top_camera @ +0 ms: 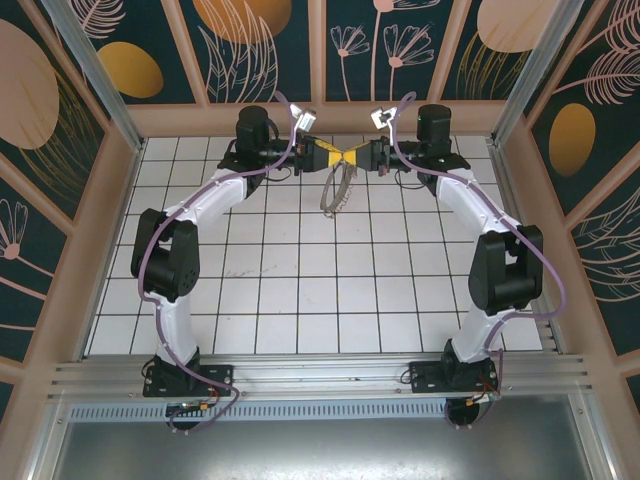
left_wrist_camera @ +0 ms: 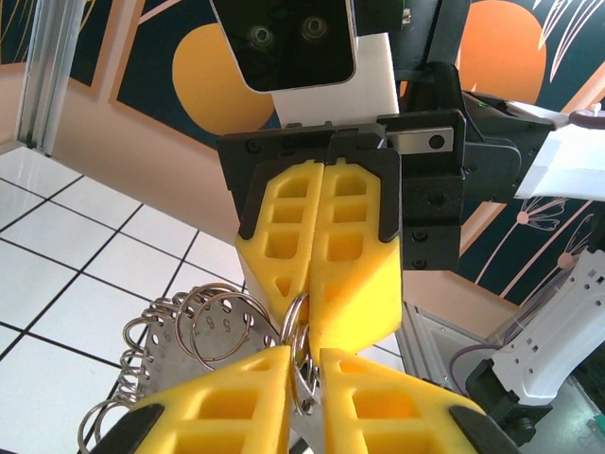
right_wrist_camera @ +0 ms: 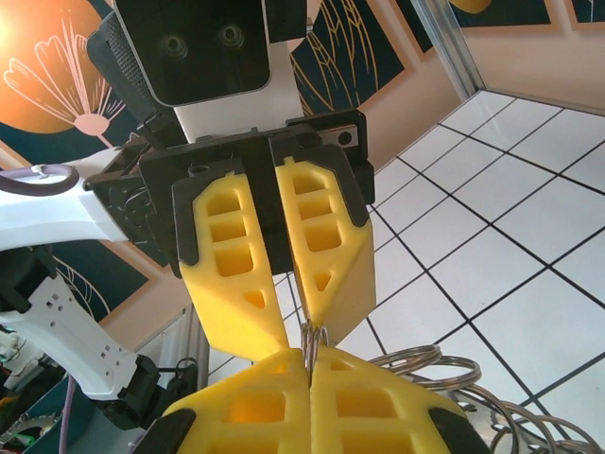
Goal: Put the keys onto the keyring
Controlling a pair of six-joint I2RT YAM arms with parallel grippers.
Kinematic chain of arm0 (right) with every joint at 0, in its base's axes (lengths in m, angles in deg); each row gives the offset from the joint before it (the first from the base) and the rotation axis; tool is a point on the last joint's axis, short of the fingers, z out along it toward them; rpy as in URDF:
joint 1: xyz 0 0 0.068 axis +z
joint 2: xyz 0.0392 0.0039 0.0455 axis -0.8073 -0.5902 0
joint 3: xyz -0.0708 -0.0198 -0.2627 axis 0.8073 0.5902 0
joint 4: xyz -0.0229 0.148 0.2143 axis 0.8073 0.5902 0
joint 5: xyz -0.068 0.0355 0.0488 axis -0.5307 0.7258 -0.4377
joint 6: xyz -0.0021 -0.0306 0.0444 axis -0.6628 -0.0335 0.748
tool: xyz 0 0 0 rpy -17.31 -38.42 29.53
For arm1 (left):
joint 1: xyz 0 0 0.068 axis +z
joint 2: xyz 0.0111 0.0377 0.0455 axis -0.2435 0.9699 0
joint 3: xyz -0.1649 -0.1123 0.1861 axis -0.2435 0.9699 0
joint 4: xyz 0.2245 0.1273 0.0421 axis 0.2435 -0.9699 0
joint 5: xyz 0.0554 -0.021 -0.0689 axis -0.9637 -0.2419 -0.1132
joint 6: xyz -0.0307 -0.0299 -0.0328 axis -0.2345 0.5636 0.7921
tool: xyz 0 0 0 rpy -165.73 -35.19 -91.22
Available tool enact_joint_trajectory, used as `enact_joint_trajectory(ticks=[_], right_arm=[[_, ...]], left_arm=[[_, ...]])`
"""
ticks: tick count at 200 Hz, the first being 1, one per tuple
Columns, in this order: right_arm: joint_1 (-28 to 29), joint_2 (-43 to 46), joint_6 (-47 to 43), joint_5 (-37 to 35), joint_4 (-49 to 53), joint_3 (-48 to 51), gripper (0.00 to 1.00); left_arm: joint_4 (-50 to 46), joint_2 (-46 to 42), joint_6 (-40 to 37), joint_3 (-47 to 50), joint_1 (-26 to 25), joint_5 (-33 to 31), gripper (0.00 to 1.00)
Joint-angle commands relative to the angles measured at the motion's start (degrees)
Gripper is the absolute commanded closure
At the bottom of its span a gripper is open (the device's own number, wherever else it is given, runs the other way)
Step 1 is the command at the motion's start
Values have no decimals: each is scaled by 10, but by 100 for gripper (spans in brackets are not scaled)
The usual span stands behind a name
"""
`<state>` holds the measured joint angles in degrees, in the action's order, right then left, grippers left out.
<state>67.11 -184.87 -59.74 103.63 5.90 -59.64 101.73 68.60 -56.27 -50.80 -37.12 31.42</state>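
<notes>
At the far middle of the table my left gripper (top_camera: 338, 157) and right gripper (top_camera: 355, 157) meet tip to tip. The keyring (top_camera: 337, 192), a loop fringed with many metal rings (left_wrist_camera: 203, 322), hangs below them. My right gripper (right_wrist_camera: 310, 352) is shut on a small split ring (right_wrist_camera: 313, 333) of that bunch. The fingers of my left gripper (left_wrist_camera: 304, 352) stand slightly apart, and the same ring (left_wrist_camera: 301, 378) passes through the gap.
White tiled floor (top_camera: 300, 290) lies beneath both arms. The back wall (top_camera: 320, 118) stands right behind the grippers, and aluminium posts (top_camera: 95, 80) flank the cell. Both arms arch inward from their bases at the near rail (top_camera: 320, 375).
</notes>
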Motion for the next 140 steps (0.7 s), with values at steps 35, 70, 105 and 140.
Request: enact_joint_trajectory(ticks=[35,70,105,140], right_arm=[[9,-11,8,-9,-28,-24,100],[-10,4,37,-30,-49,-8,75],[-53,66,139,-30,-195,84,58],[-56,112,200,-67,-284,161,56]], left_arm=[[-20,4,-35,-20,-25,26,100],[-7,-6,-35,-5,-25,7,100],[40,-18,-9,18,-25,-7,100],[110,-26,38,43,-25,-20,100]])
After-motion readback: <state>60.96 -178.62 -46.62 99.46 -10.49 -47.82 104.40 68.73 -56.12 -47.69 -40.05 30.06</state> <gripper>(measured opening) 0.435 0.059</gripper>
